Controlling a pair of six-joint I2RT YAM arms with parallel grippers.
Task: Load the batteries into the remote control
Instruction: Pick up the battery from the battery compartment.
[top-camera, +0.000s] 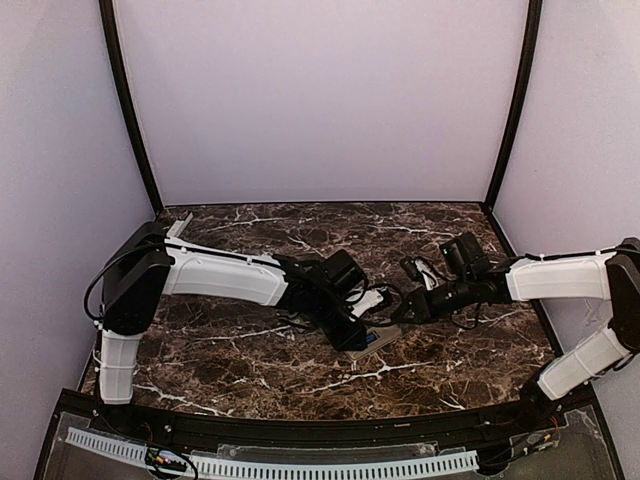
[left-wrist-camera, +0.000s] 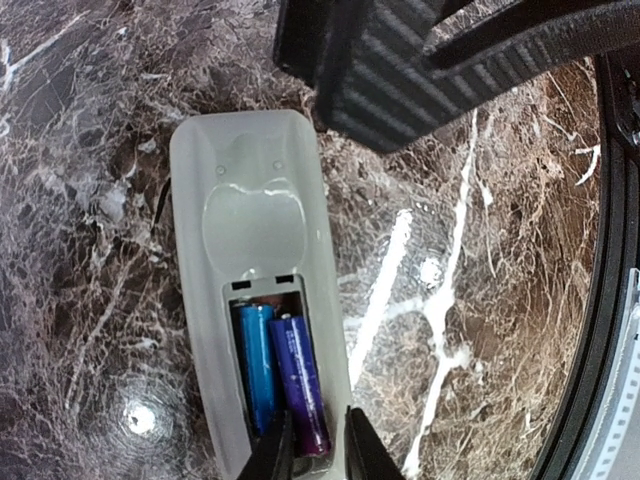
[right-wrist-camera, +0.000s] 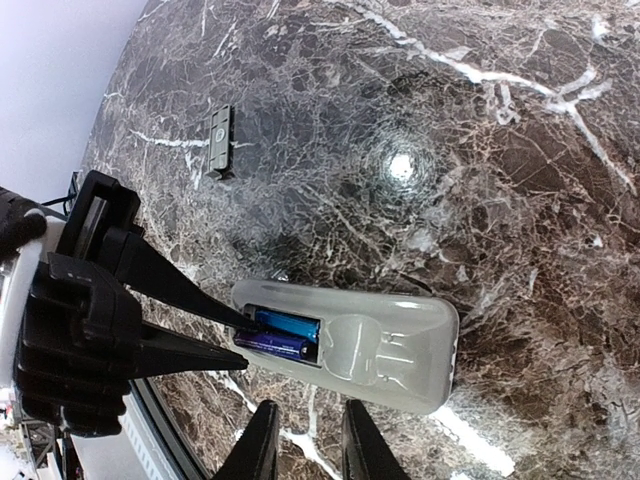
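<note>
2 batteries (left-wrist-camera: 298, 385) seated in remote control (left-wrist-camera: 250, 210) | left gripper (left-wrist-camera: 318, 450) straddles one, grip unclear | right gripper (right-wrist-camera: 312, 445) slightly parted

My L arm (top-camera: 225, 278) reaches in toward centre, wrist tipped down. Left gripper (left-wrist-camera: 318, 455) points down, jaws close together w/ a slim gap; can't tell if clamped. My R arm (top-camera: 560, 278) comes in from the right, elbow bent. Right gripper (right-wrist-camera: 303, 440) is low, jaws a little apart.
</note>
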